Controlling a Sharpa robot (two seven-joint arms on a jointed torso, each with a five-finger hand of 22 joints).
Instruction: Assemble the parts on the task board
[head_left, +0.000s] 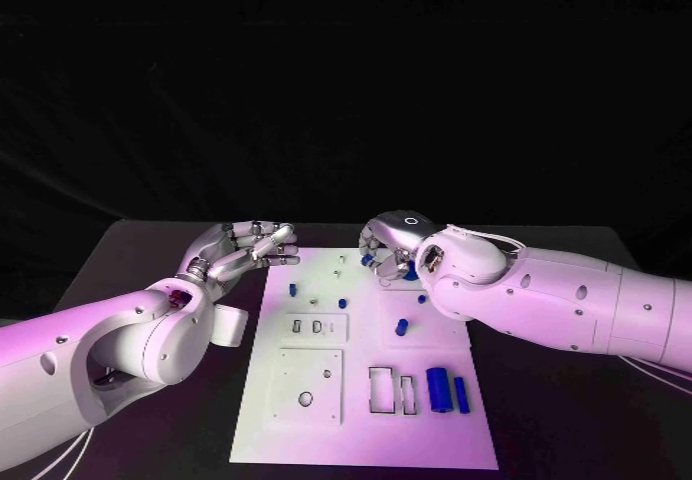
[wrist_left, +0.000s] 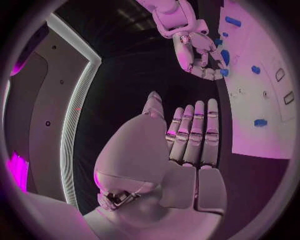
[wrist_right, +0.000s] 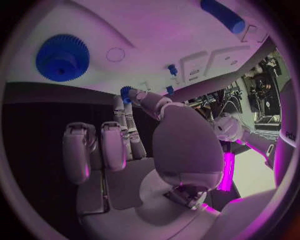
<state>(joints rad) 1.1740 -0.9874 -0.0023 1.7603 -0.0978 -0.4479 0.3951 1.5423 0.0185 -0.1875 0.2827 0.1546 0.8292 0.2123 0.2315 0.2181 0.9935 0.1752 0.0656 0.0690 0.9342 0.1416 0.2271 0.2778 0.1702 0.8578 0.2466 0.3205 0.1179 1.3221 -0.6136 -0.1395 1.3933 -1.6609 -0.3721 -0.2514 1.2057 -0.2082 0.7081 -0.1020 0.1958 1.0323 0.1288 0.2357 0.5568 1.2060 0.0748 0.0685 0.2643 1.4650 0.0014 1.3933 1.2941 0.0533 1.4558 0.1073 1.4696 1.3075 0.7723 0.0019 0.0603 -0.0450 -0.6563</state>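
Head view: white task board (head_left: 433, 445) lying in the middle of the black table (head_left: 144, 250), long side running from near edge to far edge. Left hand (head_left: 248, 245) hovering just off the board's far left corner, fingers stretched out and side by side, nothing in them. Right hand (head_left: 392, 248) over the board's far edge, fingers curled down around a small blue part (head_left: 410, 270); cannot tell from here whether gripped or merely touched. Further blue parts scattered on the board: a small peg (head_left: 291, 290) near the left edge, another (head_left: 343, 300) beside it, a short cylinder (head_left: 402, 326) toward the right edge, two long blue bars (head_left: 438, 391) lying side by side near the near right corner. Rectangular slots (head_left: 384, 390) just beside the bars.

Left wrist view: left hand (wrist_left: 187, 145) flat and open, fingers straight and side by side over the dark table, holding nothing. Right hand (wrist_left: 197, 55) beyond it at the board's edge, fingertips (wrist_left: 212, 74) bent onto a blue part (wrist_left: 224, 71). Board (wrist_left: 275, 125) with more blue pieces on it.

Right wrist view: right hand (wrist_right: 134, 145) with fingers curled, thumb tip and a fingertip meeting at a small blue part (wrist_right: 127, 93), apparently pinching it. Large blue gear (wrist_right: 62, 56) lying on the board (wrist_right: 156, 35) well apart from the hand; a small blue peg (wrist_right: 172, 69) standing upright further in; a long blue cylinder (wrist_right: 223, 16) by the board's opposite edge
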